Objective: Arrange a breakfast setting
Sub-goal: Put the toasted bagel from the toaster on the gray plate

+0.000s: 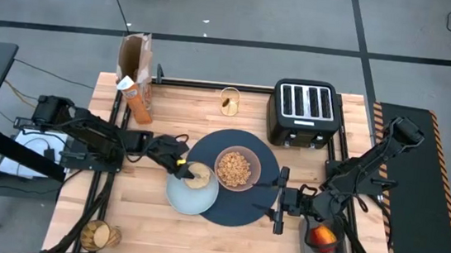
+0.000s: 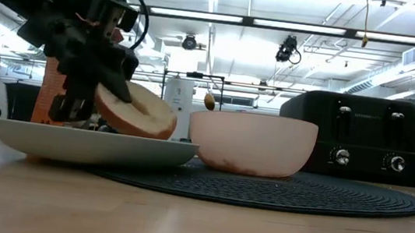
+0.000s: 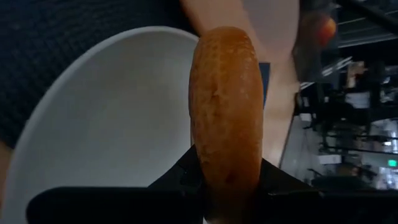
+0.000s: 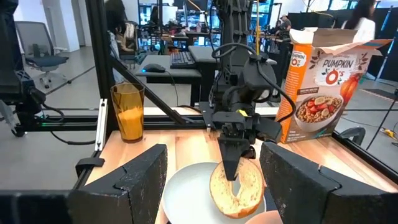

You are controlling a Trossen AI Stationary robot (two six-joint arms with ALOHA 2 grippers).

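Note:
My left gripper [image 1: 180,165] is shut on the bagel [image 1: 197,175] over the pale blue-grey plate [image 1: 190,196], which lies partly on the navy placemat [image 1: 238,211]. The pinkish bowl [image 1: 235,168] with cereal sits on the placemat beside the plate. My right gripper [image 1: 278,205] is open and empty at the placemat's right edge. The red apple [image 1: 323,234] lies in a bin at the table's right. The amber tumbler [image 1: 101,235] stands at the near left corner. The gold spoon [image 2: 209,99] stands in a glass [image 1: 229,102] at the far edge. My left gripper pinches the bagel's ring at the edge nearest the gripper [image 3: 224,177], one finger on each face [image 3: 273,180]. The fingers come from the table's left, slanting down. The bagel stands on edge, tilted, its lower rim [image 2: 139,132] at the plate; whether it touches, I cannot tell.
The black four-slot toaster [image 1: 304,111] stands at the far right, behind the placemat. The orange cereal box [image 1: 134,84] stands open at the far left. Bare wood lies along the near edge, between the tumbler and the bin.

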